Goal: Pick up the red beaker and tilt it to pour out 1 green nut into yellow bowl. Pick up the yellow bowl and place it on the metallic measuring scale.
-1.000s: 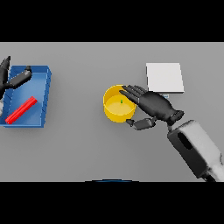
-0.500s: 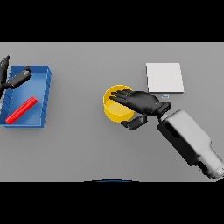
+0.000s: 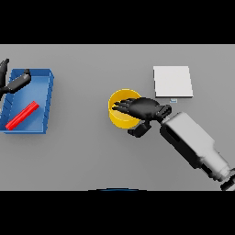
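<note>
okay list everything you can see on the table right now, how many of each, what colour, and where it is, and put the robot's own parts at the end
Round bowl: one, yellow, middle of the table, partly under the right hand.
Flat square measuring scale: one, pale metallic grey, far right of the table, apart from the bowl.
Rectangular tray: one, blue, left side of the table.
Slim beaker: one, red, lying on its side inside the tray.
Table: one, grey, under everything.
Left hand: one, dark, at the view's left edge over the tray's far end; its fingers are hard to read.
Right hand: one, dark, on a white and grey arm from the lower right, fingers straight over the bowl, thumb beside its near wall.
</note>
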You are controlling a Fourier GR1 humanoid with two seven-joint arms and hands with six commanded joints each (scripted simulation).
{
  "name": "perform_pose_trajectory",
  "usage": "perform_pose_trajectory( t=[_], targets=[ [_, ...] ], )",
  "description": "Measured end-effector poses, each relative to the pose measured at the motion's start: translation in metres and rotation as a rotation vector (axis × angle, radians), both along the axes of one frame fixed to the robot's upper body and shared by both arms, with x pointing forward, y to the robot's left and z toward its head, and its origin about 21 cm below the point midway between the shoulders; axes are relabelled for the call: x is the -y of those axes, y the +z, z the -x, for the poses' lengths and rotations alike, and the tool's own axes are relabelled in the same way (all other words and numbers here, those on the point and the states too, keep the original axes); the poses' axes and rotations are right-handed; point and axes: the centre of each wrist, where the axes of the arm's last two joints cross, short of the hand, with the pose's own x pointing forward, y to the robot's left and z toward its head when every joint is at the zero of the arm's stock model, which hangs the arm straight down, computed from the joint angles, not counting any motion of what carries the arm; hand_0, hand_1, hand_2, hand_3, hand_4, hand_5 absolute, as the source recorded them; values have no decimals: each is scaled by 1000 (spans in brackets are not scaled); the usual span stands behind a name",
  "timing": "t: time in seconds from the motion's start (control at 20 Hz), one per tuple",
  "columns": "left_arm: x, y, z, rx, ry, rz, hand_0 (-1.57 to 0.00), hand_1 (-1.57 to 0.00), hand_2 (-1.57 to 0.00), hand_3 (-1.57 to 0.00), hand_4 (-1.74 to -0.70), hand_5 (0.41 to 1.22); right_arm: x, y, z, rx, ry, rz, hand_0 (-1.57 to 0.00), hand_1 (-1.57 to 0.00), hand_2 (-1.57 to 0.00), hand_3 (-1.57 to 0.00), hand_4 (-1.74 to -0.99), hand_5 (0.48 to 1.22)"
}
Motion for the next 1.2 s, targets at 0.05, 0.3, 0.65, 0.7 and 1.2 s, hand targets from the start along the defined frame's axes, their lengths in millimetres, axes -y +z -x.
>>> perform_pose_trajectory(
  t=[0.05,0.3,0.65,0.7,1.2],
  targets=[
    [0,-1,0,-4,6,-3,1,1,1,1,-793,731,-5,3,0,2,4,9,1,1,1,1,-1304,713],
    [3,2,-3,6,-10,1,1,1,1,1,-793,722,-7,-3,-1,1,-3,59,-258,-236,-233,-249,-1387,900],
    [-2,7,0,6,4,-3,1,1,1,1,-799,727,-8,3,0,-59,47,84,-1292,-1274,-1261,-1019,-1649,1154],
    [-2,5,-1,2,4,-1,1,1,1,1,-800,726,-8,4,-2,-74,47,81,-1348,-1333,-1283,-1092,-1667,1167],
    [1,6,4,9,-7,7,1,1,1,1,-799,723,6,34,-3,-30,12,58,-1547,-1545,-1490,-1329,-1732,1215]
  ],
)
